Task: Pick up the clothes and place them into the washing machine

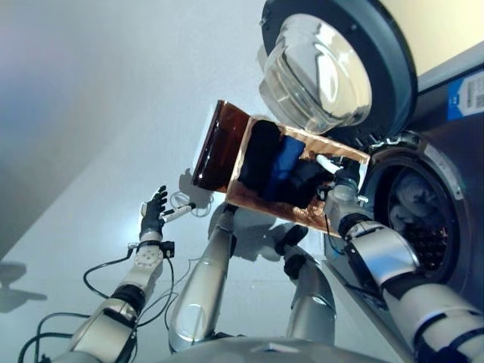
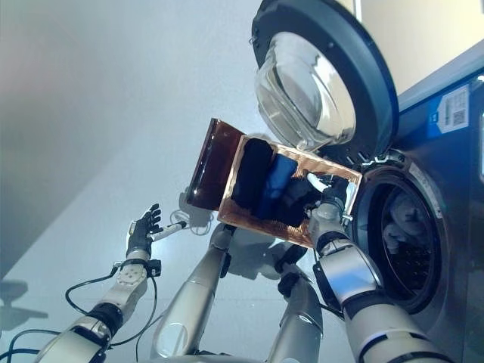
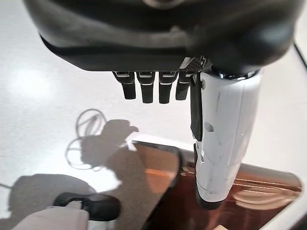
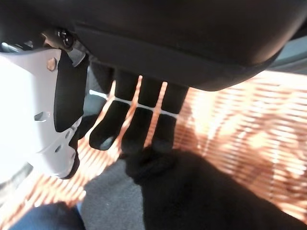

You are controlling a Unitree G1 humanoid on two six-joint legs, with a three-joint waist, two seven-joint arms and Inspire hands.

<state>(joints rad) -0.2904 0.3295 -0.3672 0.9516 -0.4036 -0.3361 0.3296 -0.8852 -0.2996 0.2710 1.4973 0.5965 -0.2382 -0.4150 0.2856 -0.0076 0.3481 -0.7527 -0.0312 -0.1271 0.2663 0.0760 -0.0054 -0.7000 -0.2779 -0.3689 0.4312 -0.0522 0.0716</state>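
Note:
A woven tan basket [image 1: 221, 144] stands before the washing machine [image 1: 454, 151]. Dark clothes [image 1: 261, 155] and a blue garment [image 1: 287, 162] lie inside it. My right hand [image 1: 344, 178] reaches into the basket's machine-side end. In the right wrist view its fingers [image 4: 136, 124] are extended, with the tips resting on the dark cloth [image 4: 192, 191]; the blue garment [image 4: 43, 218] lies beside it. My left hand [image 1: 154, 210] hovers over the floor left of the basket, its fingers [image 3: 146, 88] straight and holding nothing.
The machine's round glass door [image 1: 325, 68] is swung open above the basket. Pale laundry [image 1: 416, 193] shows inside the drum [image 1: 431, 234]. A thin white cord loop [image 3: 84, 134] lies on the floor near the basket's corner [image 3: 163, 177].

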